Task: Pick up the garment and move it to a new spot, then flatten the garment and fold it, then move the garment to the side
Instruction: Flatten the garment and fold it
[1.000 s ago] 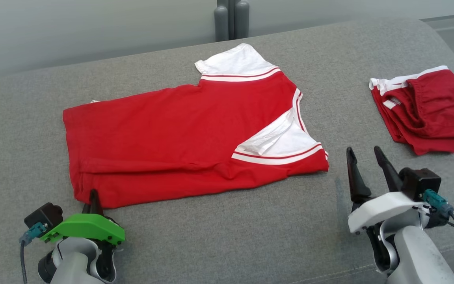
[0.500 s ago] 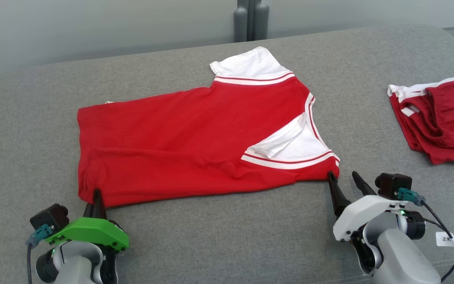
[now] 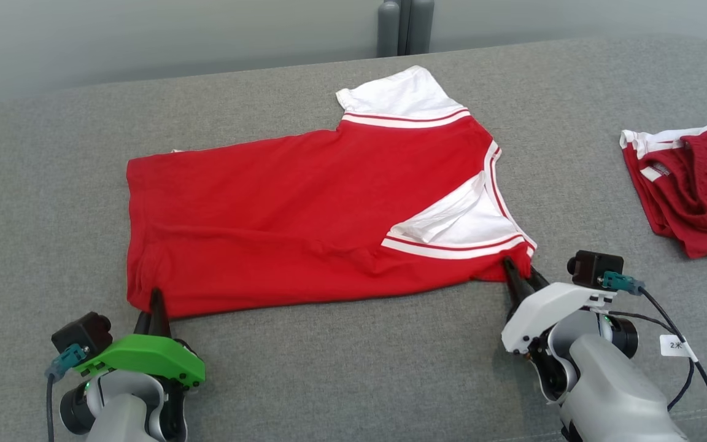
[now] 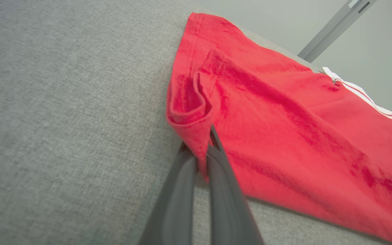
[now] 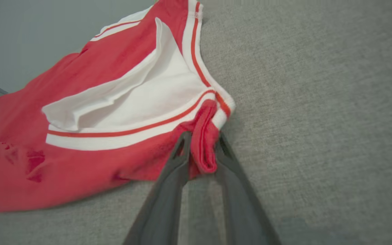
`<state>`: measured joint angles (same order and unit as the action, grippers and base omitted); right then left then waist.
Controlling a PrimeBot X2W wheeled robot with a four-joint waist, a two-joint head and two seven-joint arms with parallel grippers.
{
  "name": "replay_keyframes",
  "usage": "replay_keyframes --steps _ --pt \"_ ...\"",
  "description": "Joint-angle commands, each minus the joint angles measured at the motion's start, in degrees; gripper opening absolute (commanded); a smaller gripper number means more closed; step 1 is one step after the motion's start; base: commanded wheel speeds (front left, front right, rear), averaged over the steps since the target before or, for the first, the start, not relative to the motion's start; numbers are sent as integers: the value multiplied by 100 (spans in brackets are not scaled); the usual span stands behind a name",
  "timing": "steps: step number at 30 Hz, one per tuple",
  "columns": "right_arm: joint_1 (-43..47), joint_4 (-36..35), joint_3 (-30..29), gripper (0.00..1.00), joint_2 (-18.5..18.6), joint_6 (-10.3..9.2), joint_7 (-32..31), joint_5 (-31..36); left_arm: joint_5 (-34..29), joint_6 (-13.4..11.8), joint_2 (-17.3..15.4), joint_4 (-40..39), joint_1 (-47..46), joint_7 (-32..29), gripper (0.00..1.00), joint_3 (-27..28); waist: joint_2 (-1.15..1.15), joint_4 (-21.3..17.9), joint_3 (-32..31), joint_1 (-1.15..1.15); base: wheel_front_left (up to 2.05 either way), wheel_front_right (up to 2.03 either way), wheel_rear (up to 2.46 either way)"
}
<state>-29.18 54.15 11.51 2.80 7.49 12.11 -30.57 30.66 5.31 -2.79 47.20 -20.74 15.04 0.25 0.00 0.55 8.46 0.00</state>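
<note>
Left gripper tips partly under garment

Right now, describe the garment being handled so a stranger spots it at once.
On the grey cushion, look to the middle: a red shirt with white sleeves lies spread flat. Unlike the bunched red garment at the right edge, its near corners are pinched by the left tool and right tool.
</note>
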Motion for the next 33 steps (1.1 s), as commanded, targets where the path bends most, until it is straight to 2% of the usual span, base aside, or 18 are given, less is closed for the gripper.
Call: replay_keyframes --steps 1,6,10,15,20,27,33 --pt "-61 39 16 0 22 0 48 -45 21 -8 -26 -17 -61 15 0 14 0 -6 -2 0 0 0 0" --pt "-232 136 -19 0 25 0 217 -35 67 35 -24 -146 9 15 0 -2 0 -31 -34 0 0 0 0" --pt "-163 -61 -120 0 221 -1 278 29 242 111 -23 -333 185 15 0 -96 0 -24 -86 0 0 0 0" --pt "270 -545 -264 0 525 -5 291 43 639 166 -29 -649 549 15 0 -357 0 17 -186 0 0 0 0" --pt "977 -1090 -494 0 674 -5 239 36 941 186 -36 -946 1095 15 0 -666 0 75 -273 0 0 0 0" --pt "1986 -1741 -1035 0 437 -5 116 161 1212 0 -36 -1159 1694 15 0 -938 0 143 -413 0 0 0 0" --pt "2426 -2010 -1279 0 176 -5 -12 350 1376 -198 -34 -1256 1886 16 0 -1043 0 117 -548 0 0 0 0"
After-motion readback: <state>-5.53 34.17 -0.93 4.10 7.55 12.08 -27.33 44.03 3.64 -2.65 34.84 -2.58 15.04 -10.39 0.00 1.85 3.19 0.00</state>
